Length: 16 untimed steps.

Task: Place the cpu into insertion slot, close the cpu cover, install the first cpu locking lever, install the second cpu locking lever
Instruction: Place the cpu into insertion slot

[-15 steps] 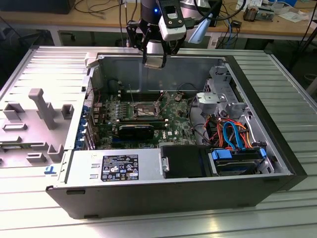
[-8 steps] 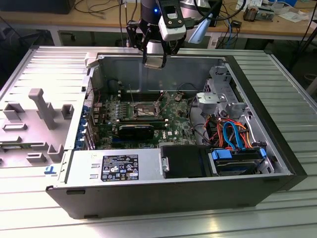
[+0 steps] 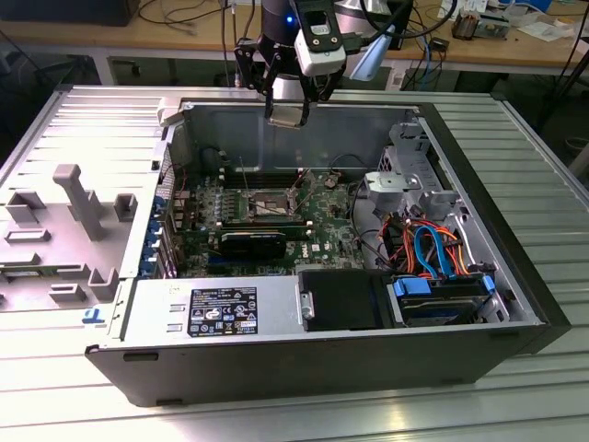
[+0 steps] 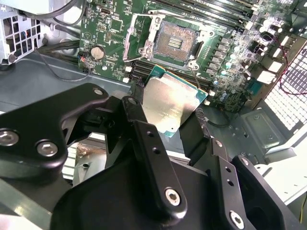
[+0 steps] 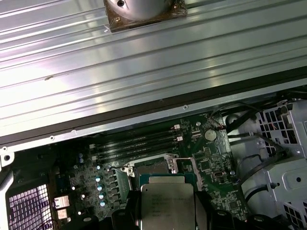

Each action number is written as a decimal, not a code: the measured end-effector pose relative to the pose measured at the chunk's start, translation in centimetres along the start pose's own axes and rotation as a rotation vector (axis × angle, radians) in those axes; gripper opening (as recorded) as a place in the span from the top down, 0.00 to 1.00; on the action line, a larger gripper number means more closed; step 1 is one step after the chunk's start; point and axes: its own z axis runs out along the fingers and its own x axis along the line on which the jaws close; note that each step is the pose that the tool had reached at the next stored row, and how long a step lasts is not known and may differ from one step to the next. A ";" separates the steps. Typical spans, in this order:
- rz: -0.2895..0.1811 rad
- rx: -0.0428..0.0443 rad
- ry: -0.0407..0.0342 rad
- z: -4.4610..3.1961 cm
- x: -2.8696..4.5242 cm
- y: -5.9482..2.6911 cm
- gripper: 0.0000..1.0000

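My gripper (image 3: pixel 287 118) hangs above the open computer case, over its back wall, shut on the cpu (image 3: pixel 287 114). In both wrist views the silver-topped cpu (image 4: pixel 169 103) (image 5: pixel 168 203) sits flat between two black fingers (image 4: pixel 136 112), clear of the green board. The insertion slot (image 4: pixel 175 40) lies bare below it, contacts showing, and in the first wrist view the insertion slot (image 5: pixel 152 167) is partly hidden behind the chip. The cpu cover (image 4: pixel 136 38) stands swung open at one side of the slot. Two thin locking levers (image 3: pixel 296 189) stick up beside the socket (image 3: pixel 261 204).
Long memory slots (image 5: pixel 139 143) run beside the socket. A black card (image 3: pixel 248 244), the power supply (image 3: pixel 216 308) and a drive bay with orange and blue cables (image 3: pixel 433 253) fill the case. A grey fixture (image 3: pixel 81 198) stands at the exterior view's left.
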 end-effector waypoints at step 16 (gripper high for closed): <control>0.195 -0.0038 -0.0175 0.10 0.00 -0.01 0.46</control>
